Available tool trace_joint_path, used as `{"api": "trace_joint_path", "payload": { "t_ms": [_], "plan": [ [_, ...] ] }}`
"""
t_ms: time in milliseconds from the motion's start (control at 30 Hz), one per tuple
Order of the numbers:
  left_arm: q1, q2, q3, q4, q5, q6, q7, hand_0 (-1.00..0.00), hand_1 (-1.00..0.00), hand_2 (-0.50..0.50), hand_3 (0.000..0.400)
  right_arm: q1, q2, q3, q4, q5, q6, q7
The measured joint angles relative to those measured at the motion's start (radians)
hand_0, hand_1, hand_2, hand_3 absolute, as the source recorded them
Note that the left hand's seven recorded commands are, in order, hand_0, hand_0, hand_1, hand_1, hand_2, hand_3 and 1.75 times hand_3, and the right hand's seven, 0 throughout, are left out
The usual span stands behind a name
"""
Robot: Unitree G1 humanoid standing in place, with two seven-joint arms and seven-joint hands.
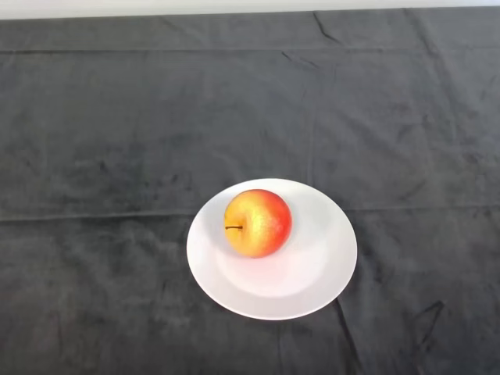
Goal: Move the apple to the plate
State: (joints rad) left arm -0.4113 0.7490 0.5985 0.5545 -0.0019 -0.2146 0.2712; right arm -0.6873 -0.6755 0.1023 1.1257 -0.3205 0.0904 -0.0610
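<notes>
Plate [312, 266]: the part of its surface under the apple [258, 223] is hidden by the fruit.
Apple: its underside and far side cannot be seen; the stem is too small to tell more than a dark line.
Bench [117, 117]: covered wholly by the dark cloth [406, 101], which the left, right and bottom edges cut off.

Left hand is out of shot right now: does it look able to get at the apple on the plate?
Probably yes. The apple lies alone on the white plate, with only dark cloth beyond the plate's lower-left side.
</notes>
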Motion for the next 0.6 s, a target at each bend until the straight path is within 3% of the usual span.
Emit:
{"api": "trace_joint_path", "payload": {
  "t_ms": [600],
  "plan": [
    [0.0,0.0,-0.001,0.0,-0.012,0.0,0.0,0.0,0.0,0.0,0.0,0.0,0.0,0.0,0.0,0.0,0.0,0.0]
  ]
}}
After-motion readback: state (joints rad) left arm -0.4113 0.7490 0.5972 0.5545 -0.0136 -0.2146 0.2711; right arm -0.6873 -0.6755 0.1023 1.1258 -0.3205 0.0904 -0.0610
